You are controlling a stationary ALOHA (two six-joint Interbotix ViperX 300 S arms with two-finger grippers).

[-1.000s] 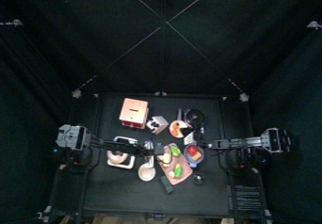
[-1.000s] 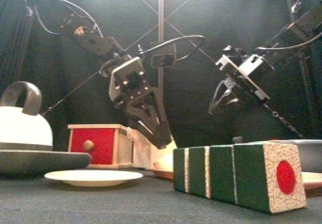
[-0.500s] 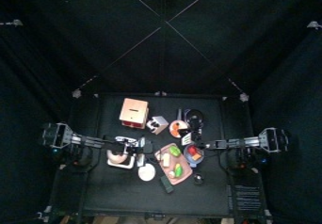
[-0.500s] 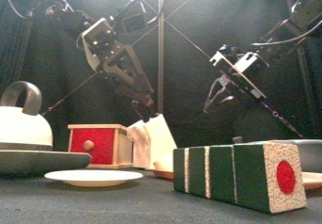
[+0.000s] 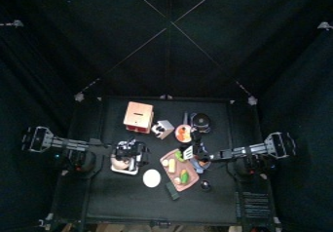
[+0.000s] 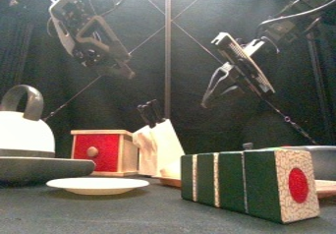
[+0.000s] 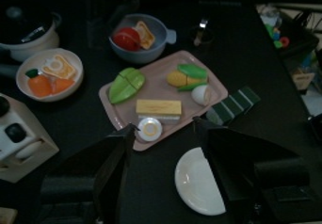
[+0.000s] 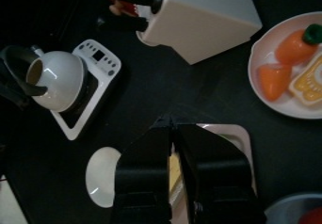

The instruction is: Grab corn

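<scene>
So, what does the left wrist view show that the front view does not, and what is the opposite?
Only the left wrist view shows the pink rectangular tray with its food: a green leaf piece, a yellow block and a yellow-green corn-like piece. It also shows the blue bowl. Only the front view shows the red wooden box and both raised arms. Both show the flat white plate and the green striped block.

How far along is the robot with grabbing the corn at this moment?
Done: nothing yet. The yellow corn cob with green husk lies on the pink tray, untouched. In hand: the left gripper hangs open and empty to the left of that tray. Left to do: descend, close on the corn, lift. The right gripper hangs raised on its own side.
</scene>
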